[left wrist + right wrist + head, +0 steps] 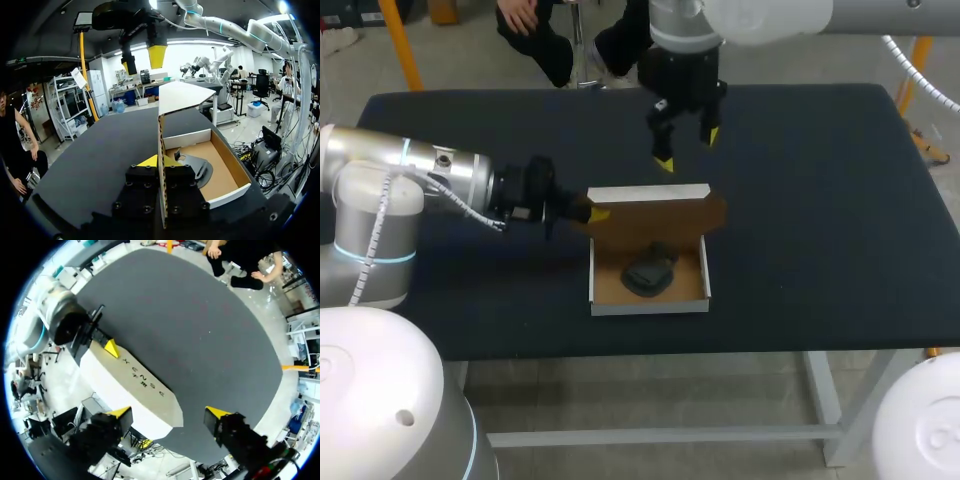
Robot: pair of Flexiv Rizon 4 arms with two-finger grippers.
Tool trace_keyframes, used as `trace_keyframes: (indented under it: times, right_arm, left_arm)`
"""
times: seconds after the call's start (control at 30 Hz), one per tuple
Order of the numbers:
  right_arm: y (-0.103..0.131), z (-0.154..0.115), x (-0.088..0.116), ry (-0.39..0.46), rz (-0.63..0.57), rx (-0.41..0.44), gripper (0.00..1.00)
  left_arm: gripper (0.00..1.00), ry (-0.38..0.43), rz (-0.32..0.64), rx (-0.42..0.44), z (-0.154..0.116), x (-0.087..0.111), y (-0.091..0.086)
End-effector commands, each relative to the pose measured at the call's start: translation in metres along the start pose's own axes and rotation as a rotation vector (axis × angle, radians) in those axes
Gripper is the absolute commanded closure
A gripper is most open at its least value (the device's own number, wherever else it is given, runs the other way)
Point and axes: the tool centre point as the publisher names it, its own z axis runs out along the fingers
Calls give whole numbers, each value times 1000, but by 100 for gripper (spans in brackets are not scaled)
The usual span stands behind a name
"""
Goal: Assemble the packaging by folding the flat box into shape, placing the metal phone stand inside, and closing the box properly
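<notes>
The cardboard box (692, 288) lies open at the table's middle, brown inside and white outside. The dark metal phone stand (649, 273) rests on its floor. The lid (655, 208) stands raised, tilted over the back of the box. My left gripper (592, 213) is shut on the lid's left edge; in its own view the fingers (150, 161) pinch the cardboard edge (161, 135), with the stand (197, 167) just beyond. My right gripper (685, 145) hangs open above and behind the lid. From its wrist, the gripper (169, 412) straddles the lid's white outer face (130, 380) without touching it.
The black table top (820, 230) stretches free to the right and behind the box. My left arm (410, 175) lies low across the table's left side. Only a narrow strip of table separates the box from the front edge (720, 352).
</notes>
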Motion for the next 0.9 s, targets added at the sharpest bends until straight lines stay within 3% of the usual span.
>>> trace_keyframes:
  times: [0.03, 0.3, 0.9]
  right_arm:
    - [-6, 0, -4, 17, 14, 1, 0]
    - [-13, 2, -4, 42, 61, 17, 0]
    - [-22, 14, 0, 116, 161, 30, 0]
  left_arm:
    - [100, -12, 15, -1, 0, 4, -1]
    - [100, -28, 71, -14, 1, 6, -4]
    - [100, -61, 182, -20, 4, 9, 6]
